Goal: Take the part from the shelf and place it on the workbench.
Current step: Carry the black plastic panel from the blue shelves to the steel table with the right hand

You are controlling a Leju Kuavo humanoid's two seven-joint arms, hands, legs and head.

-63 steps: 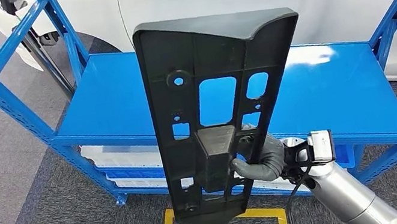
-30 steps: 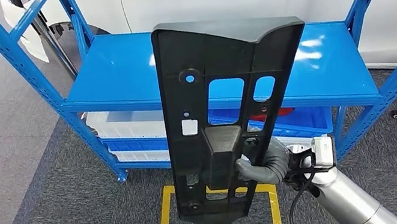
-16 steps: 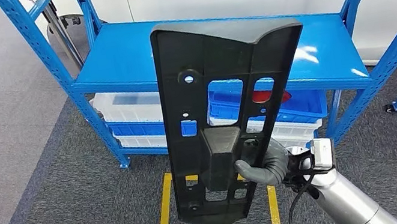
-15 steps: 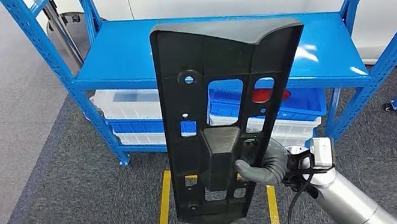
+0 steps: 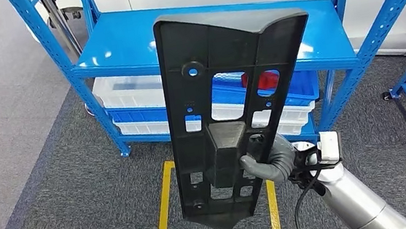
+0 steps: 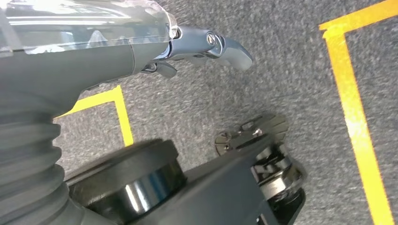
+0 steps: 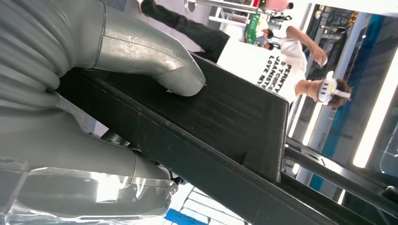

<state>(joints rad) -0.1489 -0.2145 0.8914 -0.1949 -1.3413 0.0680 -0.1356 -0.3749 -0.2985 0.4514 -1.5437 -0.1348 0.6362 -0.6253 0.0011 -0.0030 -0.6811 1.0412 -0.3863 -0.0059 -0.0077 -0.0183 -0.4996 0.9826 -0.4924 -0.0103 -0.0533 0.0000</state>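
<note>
Part: long black plastic part (image 5: 231, 110) held upright, off the blue shelf (image 5: 127, 46) behind it
Right hand: right hand (image 5: 271, 162) grips the part low on its right edge, thumb pressed on its face
Left hand: left hand (image 6: 206, 44) hangs over carpet, holding nothing, fingers apparently loose
Advice: keep the grip firm; the tall part could tip while carried to the workbench

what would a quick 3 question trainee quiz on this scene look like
1. True or false: the black plastic part lies flat on the blue shelf.
2. Which hand grips the part? A) left hand B) right hand C) both
3. Fill in: the yellow tape square is on the grey ______.

Key:
1. False: it is held upright in front of the shelf.
2. B; the left hand hangs over the carpet, holding nothing.
3. carpet
</note>
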